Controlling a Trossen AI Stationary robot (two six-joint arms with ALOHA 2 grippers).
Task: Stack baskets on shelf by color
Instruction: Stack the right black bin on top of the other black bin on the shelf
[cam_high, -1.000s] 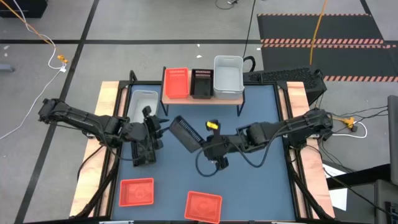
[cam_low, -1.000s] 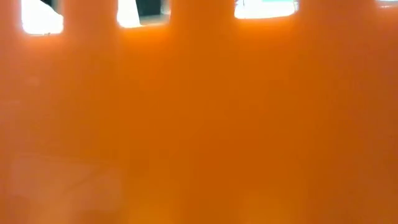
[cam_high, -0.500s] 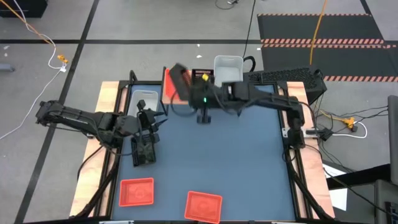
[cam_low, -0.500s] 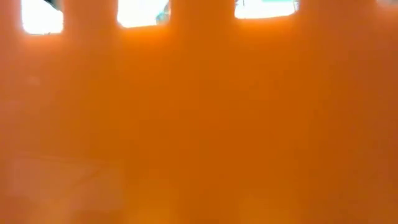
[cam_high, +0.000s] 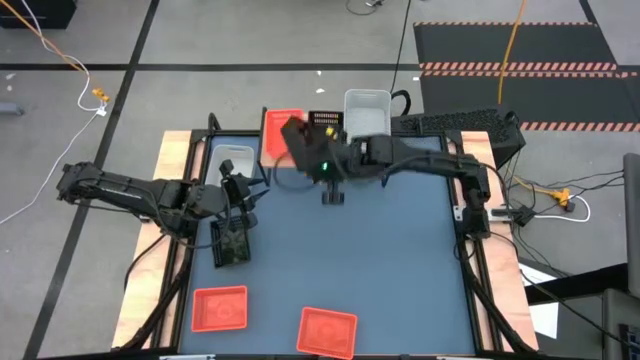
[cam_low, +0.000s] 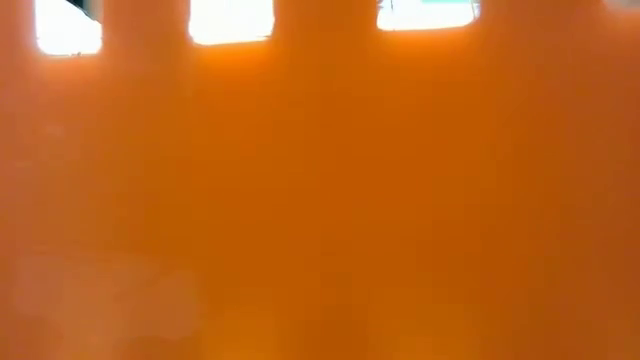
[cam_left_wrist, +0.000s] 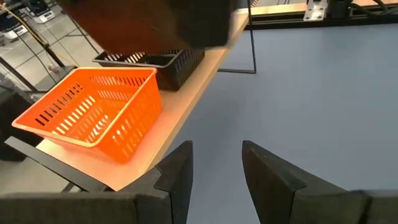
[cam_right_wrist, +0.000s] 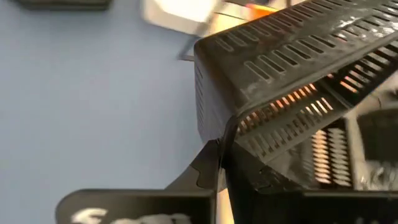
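The shelf (cam_high: 385, 152) stands at the far edge and carries a red basket (cam_high: 281, 124), a black basket (cam_high: 326, 124) and a white basket (cam_high: 367, 116). My right gripper (cam_high: 318, 160) is shut on a second black slatted basket (cam_high: 299, 140), tilted in the air over the shelf's front. My left gripper (cam_left_wrist: 214, 168) is open over the table's left side and faces the shelf's left end, with the red basket (cam_left_wrist: 99, 112) ahead. A third black basket (cam_high: 232, 243) sits on its base just nearer than that gripper. A white basket (cam_high: 232, 160) stands left of the shelf. My right gripper pinches the black basket by one side wall near its rim (cam_right_wrist: 227, 140). One finger (cam_right_wrist: 205, 169) shows on the outside of the wall; the other shows on the inside. The basket is lifted clear and tilted, above the shelf's front edge.
Two red baskets (cam_high: 220, 308) (cam_high: 327, 332) lie at the near edge; one of them fills the low view (cam_low: 320, 200). Wooden side boards (cam_high: 170, 170) run along both sides. The blue mat's middle (cam_high: 370, 260) is bare.
My right gripper has carried the black basket from the middle of the table up and toward the far edge to the shelf, then settled a little nearer. My left gripper has drawn slightly toward the far edge, away from the black basket on the table.
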